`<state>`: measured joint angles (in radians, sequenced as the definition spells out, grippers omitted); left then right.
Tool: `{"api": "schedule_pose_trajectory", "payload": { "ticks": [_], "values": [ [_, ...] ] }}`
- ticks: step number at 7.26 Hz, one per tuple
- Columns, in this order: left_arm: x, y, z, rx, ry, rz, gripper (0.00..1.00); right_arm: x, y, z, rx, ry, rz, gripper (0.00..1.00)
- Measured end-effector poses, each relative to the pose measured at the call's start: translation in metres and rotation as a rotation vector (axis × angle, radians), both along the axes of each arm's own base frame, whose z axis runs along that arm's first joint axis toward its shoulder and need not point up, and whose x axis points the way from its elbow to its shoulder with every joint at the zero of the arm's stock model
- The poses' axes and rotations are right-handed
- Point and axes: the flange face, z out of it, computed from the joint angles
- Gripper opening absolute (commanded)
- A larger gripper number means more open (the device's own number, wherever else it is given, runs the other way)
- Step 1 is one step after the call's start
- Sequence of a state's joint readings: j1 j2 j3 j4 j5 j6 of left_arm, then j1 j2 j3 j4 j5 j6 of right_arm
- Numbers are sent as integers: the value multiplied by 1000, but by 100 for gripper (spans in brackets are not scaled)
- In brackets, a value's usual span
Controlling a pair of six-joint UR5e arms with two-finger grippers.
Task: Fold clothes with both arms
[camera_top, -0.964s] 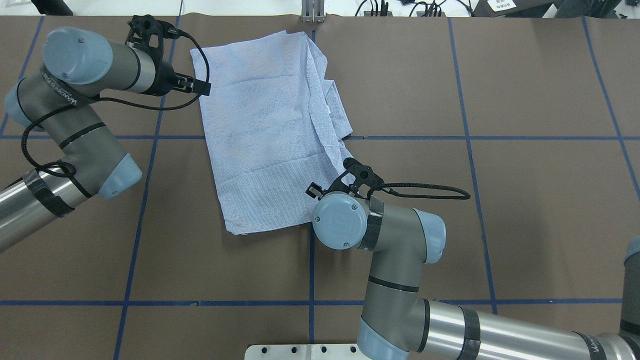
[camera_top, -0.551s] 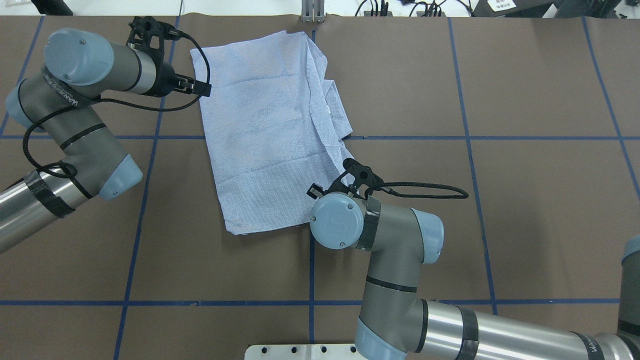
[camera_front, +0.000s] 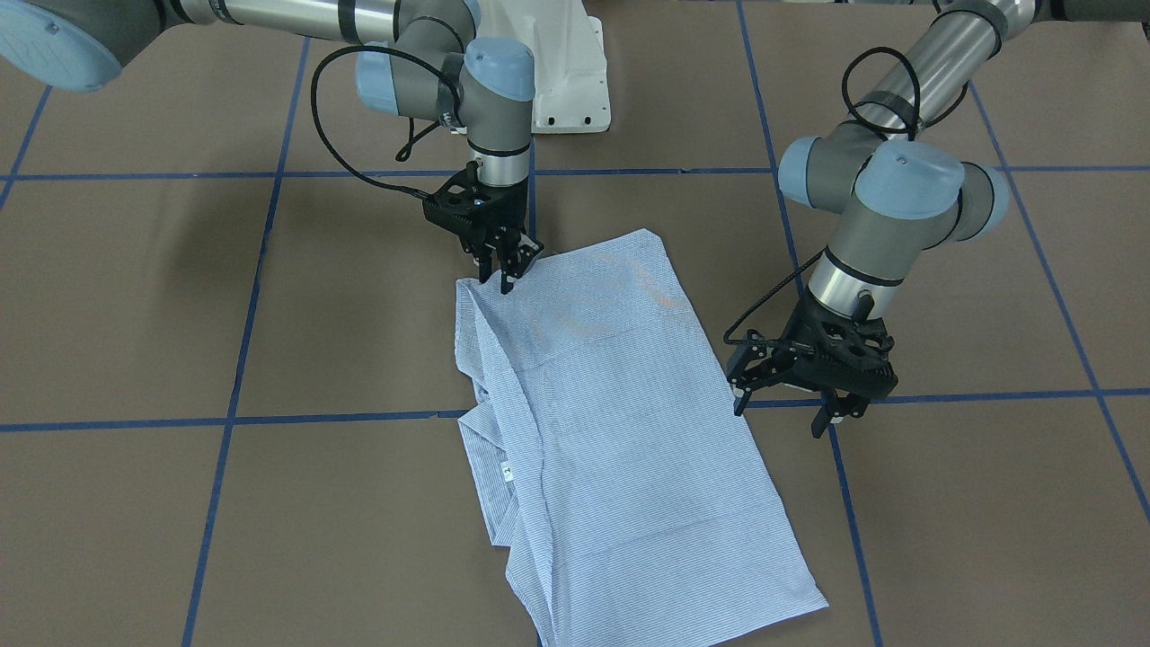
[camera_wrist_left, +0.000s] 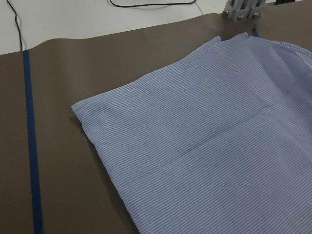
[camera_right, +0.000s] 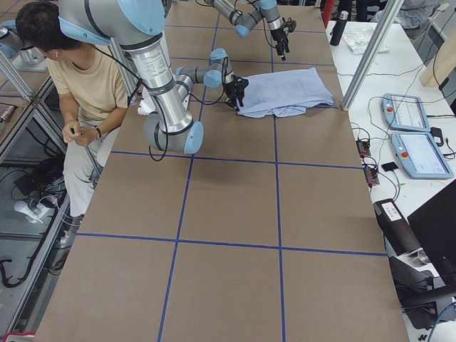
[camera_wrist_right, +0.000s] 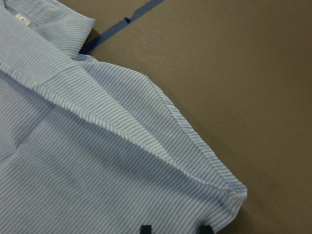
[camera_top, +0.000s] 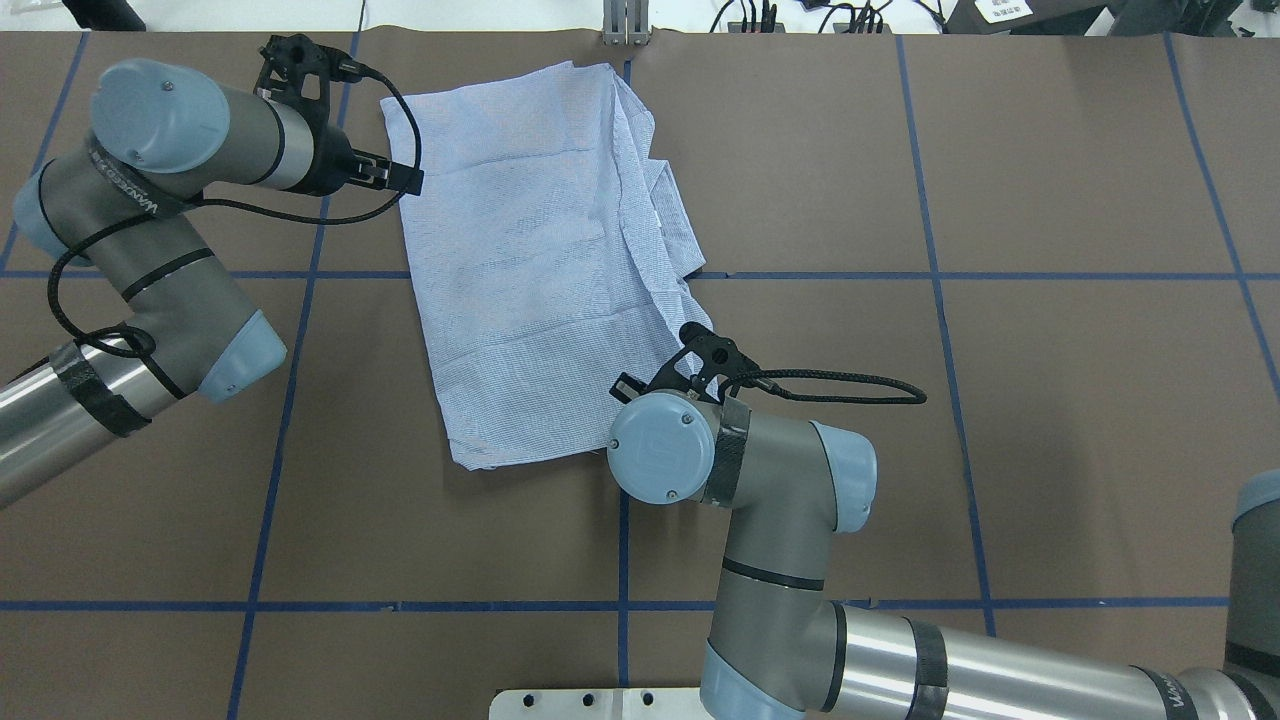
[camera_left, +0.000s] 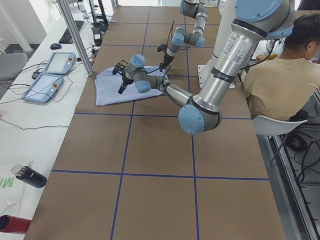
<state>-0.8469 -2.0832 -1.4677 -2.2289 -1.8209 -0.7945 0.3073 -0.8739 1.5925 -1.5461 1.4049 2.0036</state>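
The light-blue striped shirt (camera_top: pixel 540 250) lies folded into a long rectangle on the brown table, its collar and white label (camera_front: pixel 506 471) at the side edge. My left gripper (camera_front: pixel 780 415) is open and empty, raised beside the shirt's long edge and not touching it; in the overhead view it (camera_top: pixel 400 178) is near the far left corner. My right gripper (camera_front: pixel 501 274) stands upright over the shirt's near corner. In the right wrist view its fingertips (camera_wrist_right: pixel 146 228) are apart just above that corner (camera_wrist_right: pixel 229 190). The left wrist view shows the shirt (camera_wrist_left: pixel 209 146) but no fingers.
The white pedestal base (camera_front: pixel 566 81) sits at the robot's edge. A grey post (camera_top: pixel 625 20) stands at the far edge by the shirt. Blue tape lines (camera_top: pixel 940 275) cross the table. A seated person (camera_left: pixel 280 85) and control tablets (camera_left: pixel 50 75) are beside the table.
My right arm's wrist has shifted a little to the overhead view's left and toward the robot, staying over the shirt's near corner. My left arm has barely moved. The shirt lies the same.
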Motion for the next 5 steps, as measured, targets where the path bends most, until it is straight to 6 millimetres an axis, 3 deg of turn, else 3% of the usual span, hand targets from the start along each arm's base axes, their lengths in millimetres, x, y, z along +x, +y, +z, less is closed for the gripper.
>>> {"api": "schedule_pose_trajectory", "payload": {
  "ticks": [1, 3, 5],
  "values": [
    [0, 0, 0, 0, 0, 0, 100, -2, 2, -1, -5, -3, 4, 35],
    [0, 0, 0, 0, 0, 0, 100, -6, 2, 0, -13, -3, 11, 0],
    [0, 0, -1, 0, 3, 0, 100, -6, 1, -4, -23, -13, 27, 0]
  ]
}}
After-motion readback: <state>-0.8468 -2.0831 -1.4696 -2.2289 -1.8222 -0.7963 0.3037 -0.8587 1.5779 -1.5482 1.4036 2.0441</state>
